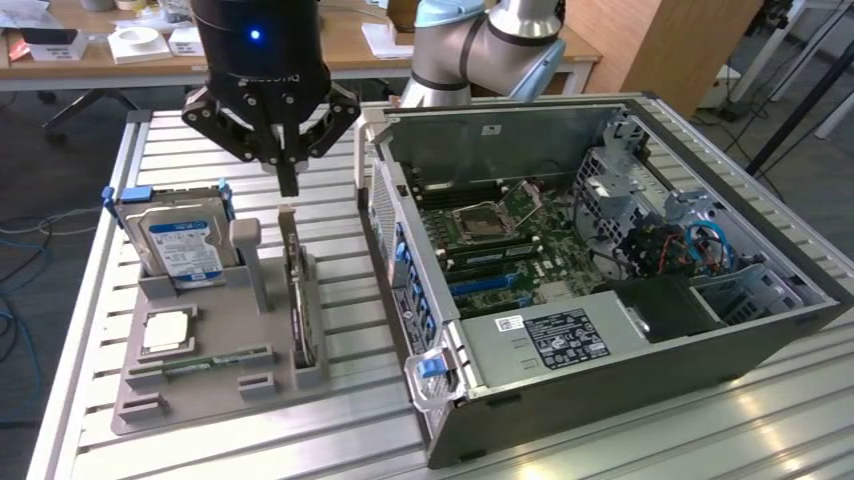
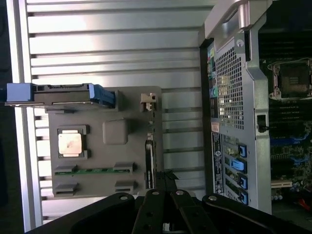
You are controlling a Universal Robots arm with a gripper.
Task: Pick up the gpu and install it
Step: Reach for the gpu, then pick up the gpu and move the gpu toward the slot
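Bench: slatted metal top (image 1: 240, 455) that carries a grey holder and an open computer case.
Holder: grey moulded tray (image 1: 254, 330) (image 2: 97, 156) on the exterior view's left of the bench, just beside the case.
Memory stick: narrow green strip (image 1: 214, 358) (image 2: 92, 170) standing on its long edge in a slot at the holder's near end.
Processor: square silvery chip (image 1: 170, 330) (image 2: 69, 143) seated flat in its pocket, just behind the memory stick.
gpu: dark thin card (image 1: 304, 305) (image 2: 151, 156) standing on its long edge in the holder's slot nearest the case, with its metal bracket end at the far end of the slot.
Hard drive: silver drive with a blue-white label (image 1: 184, 248) (image 2: 63, 92) upright in a blue-trimmed carrier at the holder's far end.
Claw: black claw (image 1: 287, 185) (image 2: 163, 178) hangs just above the bracket end of the gpu, apart from it; the fingertips look clenched together with nothing between them.
Case: grey tower (image 1: 561, 410) (image 2: 229, 97) lying on its side with the panel off, on the exterior view's right.
Motherboard: green board (image 1: 507, 240) exposed inside the case, with a bare processor socket and blue slots.
Arm: grey-and-blue jointed arm (image 1: 481, 50) rising behind the case.
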